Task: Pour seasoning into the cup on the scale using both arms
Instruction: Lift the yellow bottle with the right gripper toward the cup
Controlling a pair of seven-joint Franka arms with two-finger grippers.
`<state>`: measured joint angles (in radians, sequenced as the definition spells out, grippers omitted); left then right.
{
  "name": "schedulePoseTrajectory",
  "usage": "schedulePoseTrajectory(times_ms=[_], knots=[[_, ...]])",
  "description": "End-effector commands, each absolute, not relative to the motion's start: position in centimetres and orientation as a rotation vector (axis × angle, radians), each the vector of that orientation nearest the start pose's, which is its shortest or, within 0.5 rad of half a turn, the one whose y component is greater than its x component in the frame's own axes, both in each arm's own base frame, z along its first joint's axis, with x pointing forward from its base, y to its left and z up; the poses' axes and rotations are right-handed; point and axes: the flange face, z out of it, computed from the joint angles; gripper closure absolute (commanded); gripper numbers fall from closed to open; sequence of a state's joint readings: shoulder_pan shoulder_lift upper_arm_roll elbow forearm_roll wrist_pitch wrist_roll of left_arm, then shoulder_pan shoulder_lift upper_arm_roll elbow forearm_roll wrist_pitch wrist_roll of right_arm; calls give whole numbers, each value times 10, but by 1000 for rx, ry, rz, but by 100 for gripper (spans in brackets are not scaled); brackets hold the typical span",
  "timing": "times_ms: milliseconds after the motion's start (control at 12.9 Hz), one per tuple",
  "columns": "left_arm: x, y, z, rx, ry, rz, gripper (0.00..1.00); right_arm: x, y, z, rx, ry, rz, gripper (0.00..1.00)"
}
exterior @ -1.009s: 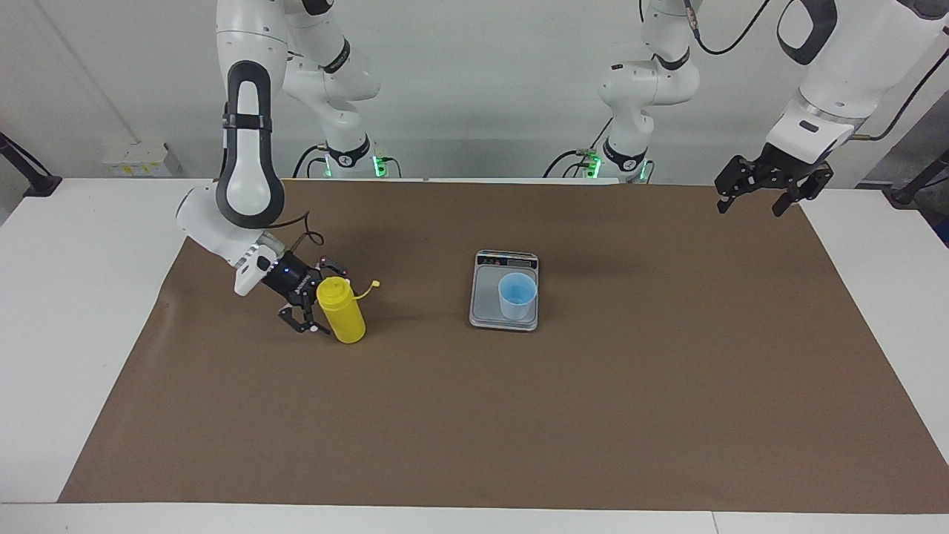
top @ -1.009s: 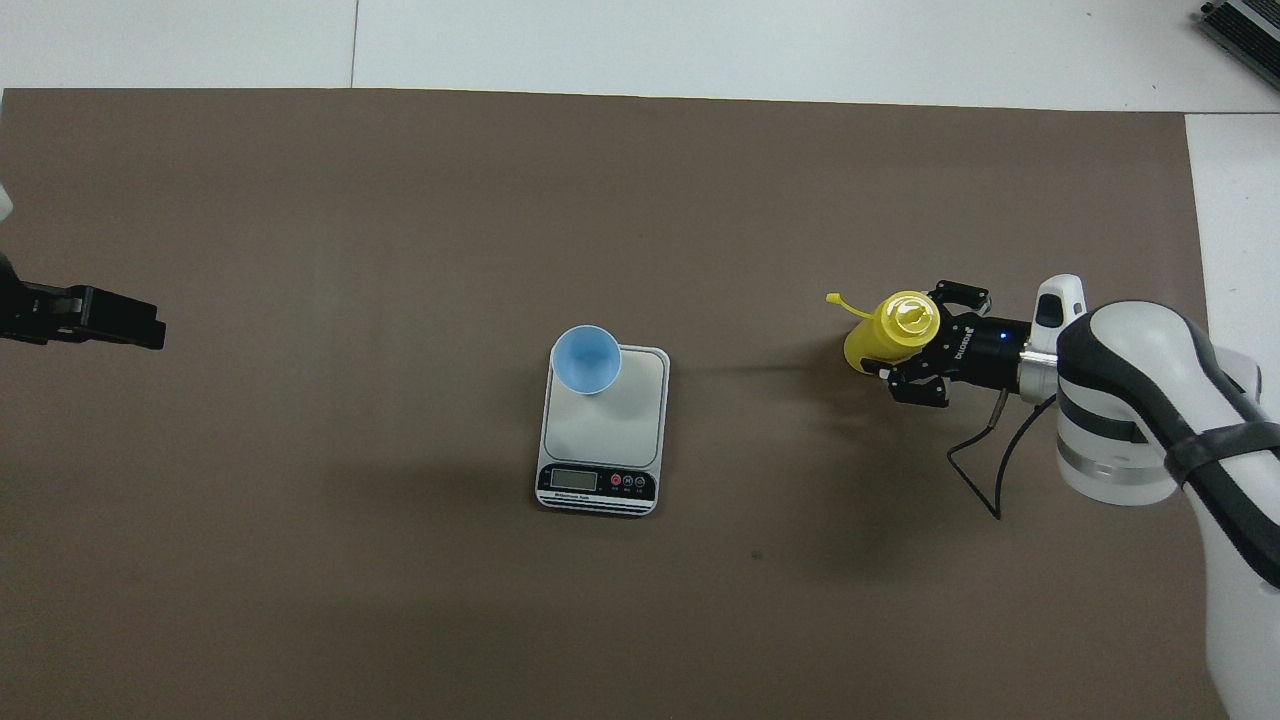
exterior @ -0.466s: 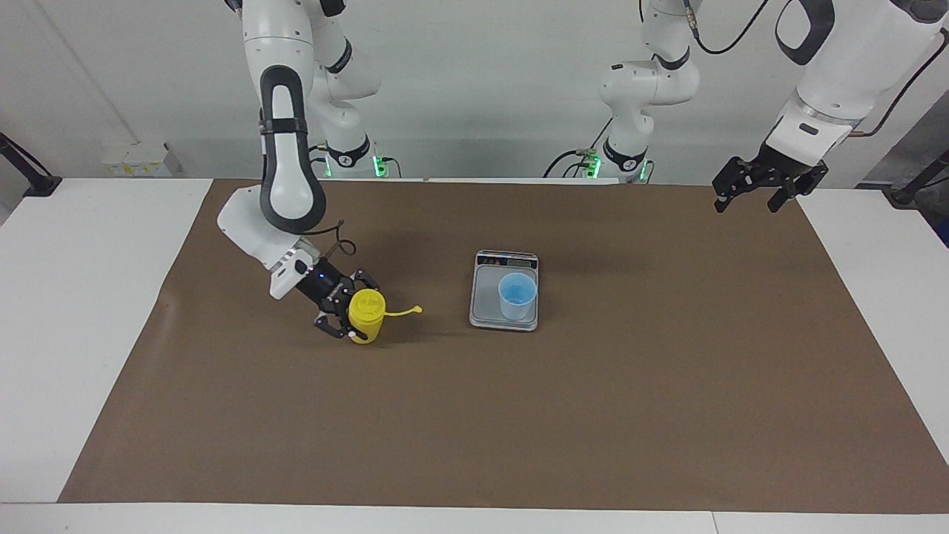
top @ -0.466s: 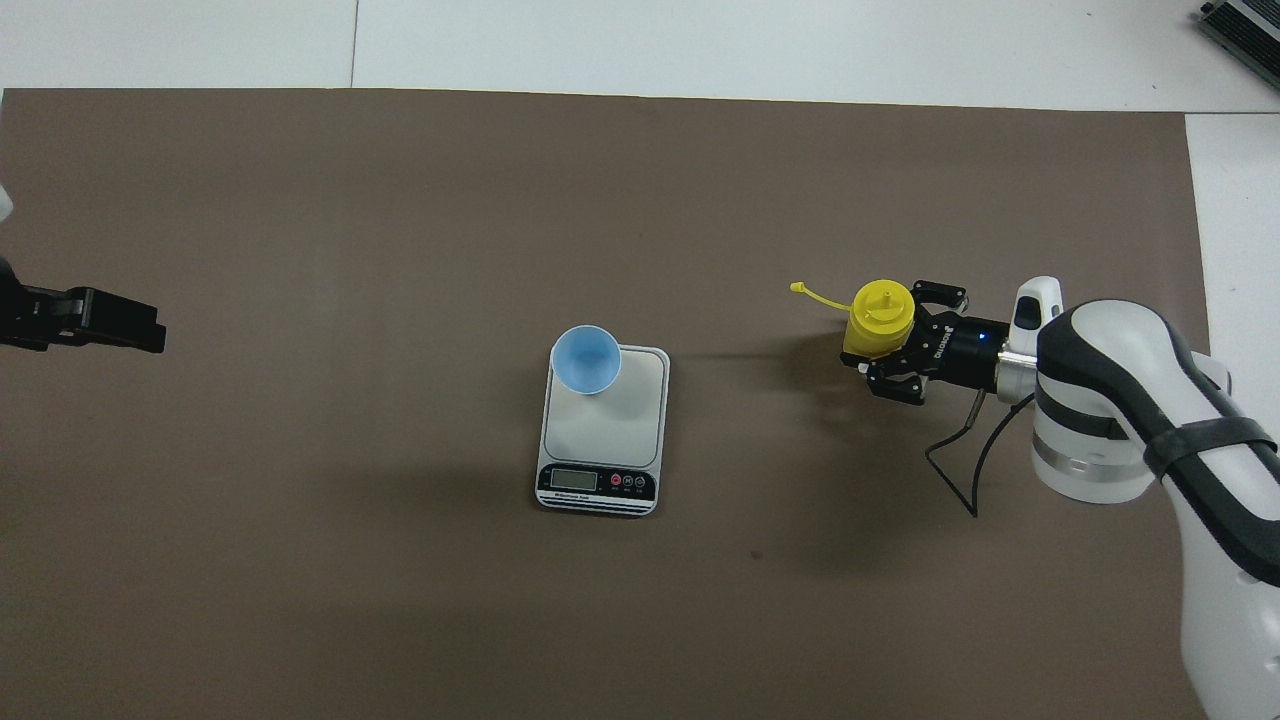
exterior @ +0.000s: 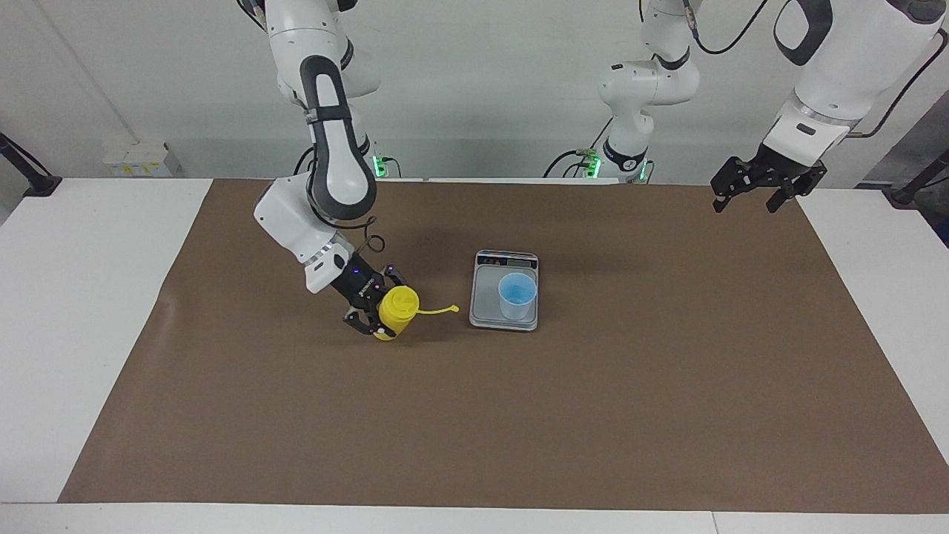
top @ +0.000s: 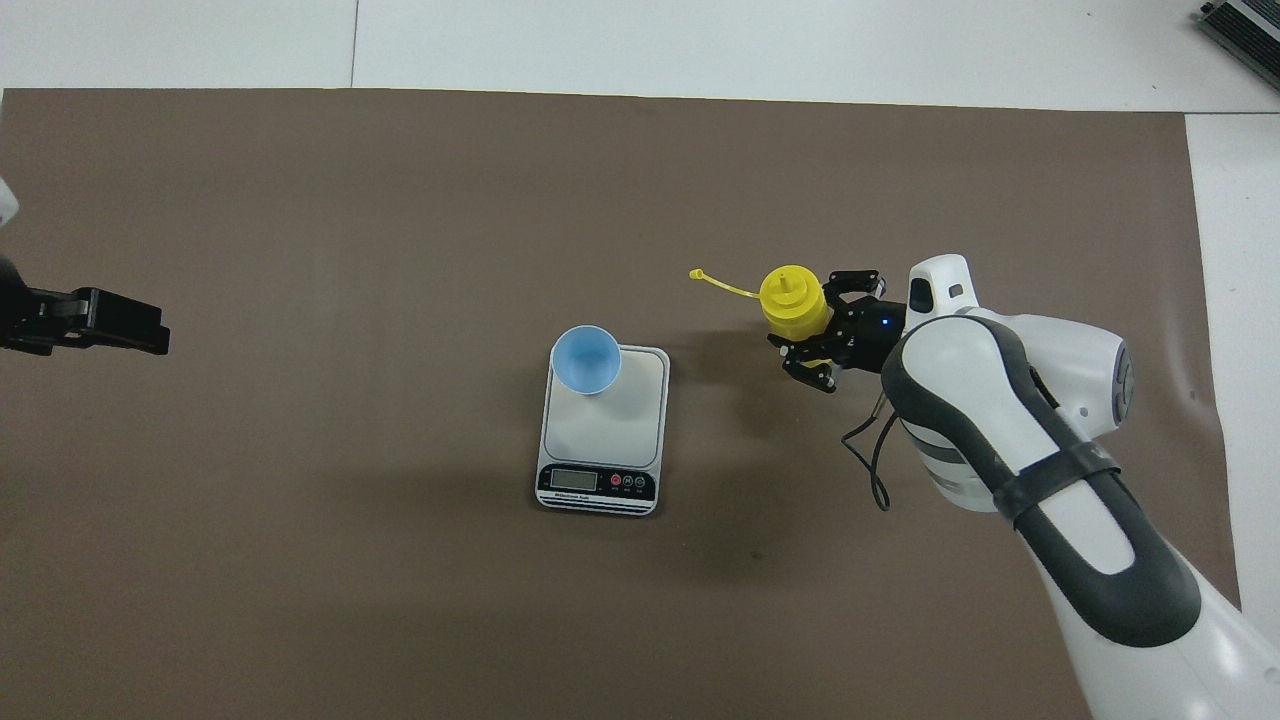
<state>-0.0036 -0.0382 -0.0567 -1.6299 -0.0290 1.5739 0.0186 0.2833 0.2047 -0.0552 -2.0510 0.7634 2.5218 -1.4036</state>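
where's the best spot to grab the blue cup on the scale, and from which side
Take the cup by its wall just under the rim, coming level from the left arm's end of the table. It stands upright with its mouth open and tapers downward, so a grip high up cannot slide off. The left end effector is open and waiting at that end, while the right end effector already holds the seasoning bottle.

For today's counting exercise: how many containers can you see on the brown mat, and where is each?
2. The yellow bottle is held in the right gripper, beside the scale; the blue cup stands on that scale. None seems hidden.
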Motion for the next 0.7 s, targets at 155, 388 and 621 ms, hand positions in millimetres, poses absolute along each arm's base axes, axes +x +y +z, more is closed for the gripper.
schedulePoseTrajectory(times_ms=[155,388,621], knots=[[533,-28,620,-3155,123,25,0,601,163,410,-2467,-1655,-495,100],[533,-29,620,-3155,125,25,0,606,189,432,-2505,-1838,-368,100],[533,-28,620,-3155,125,25,0,615,209,443,-2487,-2054,-218,100]])
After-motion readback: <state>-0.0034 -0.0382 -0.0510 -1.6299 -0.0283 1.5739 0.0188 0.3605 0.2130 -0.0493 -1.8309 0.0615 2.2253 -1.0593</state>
